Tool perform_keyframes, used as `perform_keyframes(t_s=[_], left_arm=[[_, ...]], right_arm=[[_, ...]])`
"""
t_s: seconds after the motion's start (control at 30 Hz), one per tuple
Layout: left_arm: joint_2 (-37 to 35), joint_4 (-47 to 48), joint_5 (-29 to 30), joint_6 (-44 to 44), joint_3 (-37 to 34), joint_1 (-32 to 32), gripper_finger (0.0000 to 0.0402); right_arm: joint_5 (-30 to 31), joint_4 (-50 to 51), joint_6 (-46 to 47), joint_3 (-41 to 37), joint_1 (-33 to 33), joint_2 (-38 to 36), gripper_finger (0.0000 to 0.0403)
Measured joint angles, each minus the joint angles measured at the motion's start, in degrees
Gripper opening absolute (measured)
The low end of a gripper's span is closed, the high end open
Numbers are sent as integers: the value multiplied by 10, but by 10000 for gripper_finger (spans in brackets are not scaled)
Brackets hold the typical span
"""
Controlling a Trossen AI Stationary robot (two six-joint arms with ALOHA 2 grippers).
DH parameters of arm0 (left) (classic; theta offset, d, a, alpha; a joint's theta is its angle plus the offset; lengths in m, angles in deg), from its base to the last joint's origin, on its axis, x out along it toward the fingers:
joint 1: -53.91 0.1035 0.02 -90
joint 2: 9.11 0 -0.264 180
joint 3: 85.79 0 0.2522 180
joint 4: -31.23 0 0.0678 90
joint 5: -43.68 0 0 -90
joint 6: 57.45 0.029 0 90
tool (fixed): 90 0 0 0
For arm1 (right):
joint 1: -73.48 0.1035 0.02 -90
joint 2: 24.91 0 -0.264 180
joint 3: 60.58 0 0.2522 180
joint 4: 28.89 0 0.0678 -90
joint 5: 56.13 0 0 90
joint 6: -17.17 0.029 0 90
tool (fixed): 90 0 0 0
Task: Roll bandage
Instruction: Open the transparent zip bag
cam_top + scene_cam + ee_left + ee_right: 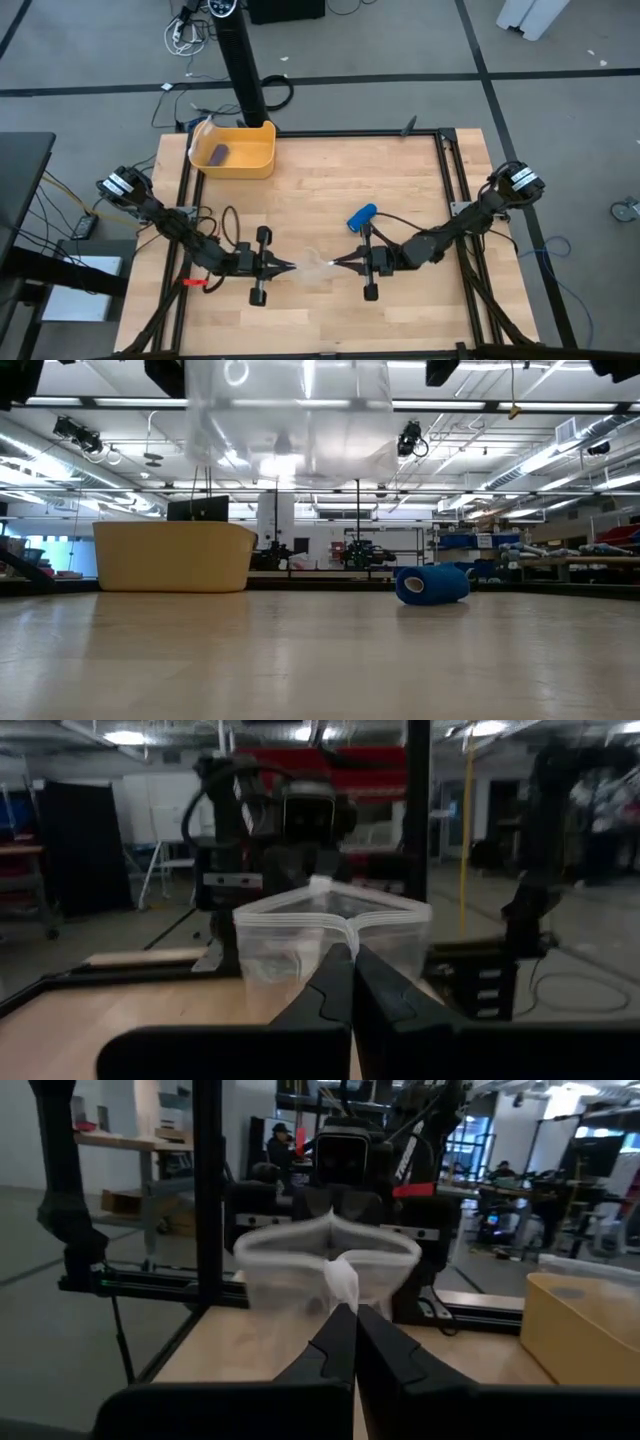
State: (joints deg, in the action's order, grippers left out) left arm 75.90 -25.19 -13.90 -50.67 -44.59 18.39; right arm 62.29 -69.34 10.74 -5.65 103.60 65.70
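While the bandage [362,216] lies as a compact blue roll on the bare wooden table [400,170], neither gripper touches it. In the low view the roll [432,584] rests on its side on the tabletop. A clear plastic bag [313,268] hangs near the bandage, toward the table's front edge, held up off the wood between the two arms. The right gripper [338,264], the nearer one to the bandage, has its fingers pressed together on one side of the bag's mouth; the right wrist view shows that pinch on the rim [344,1295]. The left gripper [291,267], beyond the bag from the bandage, pinches the opposite side of the rim [350,938], so the mouth is pulled open between them. A yellow bin [262,158] stands well apart from the bandage at the table's far edge, with a small dark purple block [219,154] inside it.
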Motion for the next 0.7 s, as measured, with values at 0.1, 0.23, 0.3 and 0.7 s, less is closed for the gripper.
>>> perform_keyframes(t_s=[0.1,0.23,0.3,0.7], left_arm=[[0,45,-6,-11,21,13,0],[0,67,-33,-15,39,31,0],[0,74,-43,-15,46,38,0],[1,137,-57,-14,80,52,0]], right_arm=[[-30,6,8,2,-16,1,1],[-64,39,8,25,-29,1,1],[-75,67,8,41,-35,2,1],[-129,122,9,75,-71,2,0]])
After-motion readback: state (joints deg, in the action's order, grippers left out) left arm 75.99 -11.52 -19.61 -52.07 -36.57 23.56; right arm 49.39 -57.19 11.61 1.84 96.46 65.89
